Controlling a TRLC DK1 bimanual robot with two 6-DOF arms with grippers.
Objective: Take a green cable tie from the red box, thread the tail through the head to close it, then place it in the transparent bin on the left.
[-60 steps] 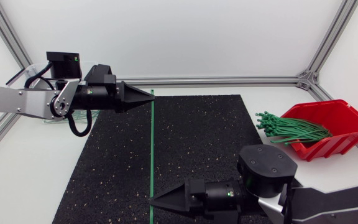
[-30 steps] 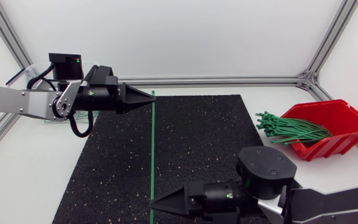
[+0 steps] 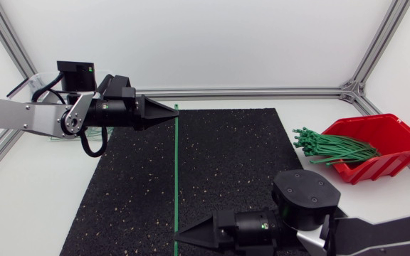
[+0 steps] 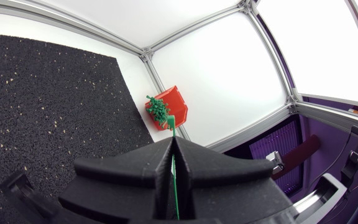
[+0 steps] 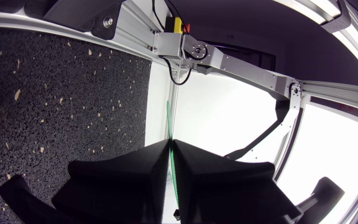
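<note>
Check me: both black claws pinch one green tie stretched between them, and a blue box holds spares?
The box is red, not blue; the head view shows it. Otherwise right: left gripper and right gripper both pinch the cable tie.

Bright, diffuse light is washing over the head view, so the white bench (image 3: 34, 206) is glowing evenly and shadows are falling faint and soft-edged. The black mat (image 3: 226, 163) is looking matte, and the green cable tie (image 3: 175, 171) is reading crisp against it. Both wrist views are bowing straight rails into curves toward their edges. White panels are blowing out around 2 o'clock in the left one and 4 o'clock in the right, while the left arm's fingers (image 4: 123, 180) are looming dark and slightly soft.
</note>
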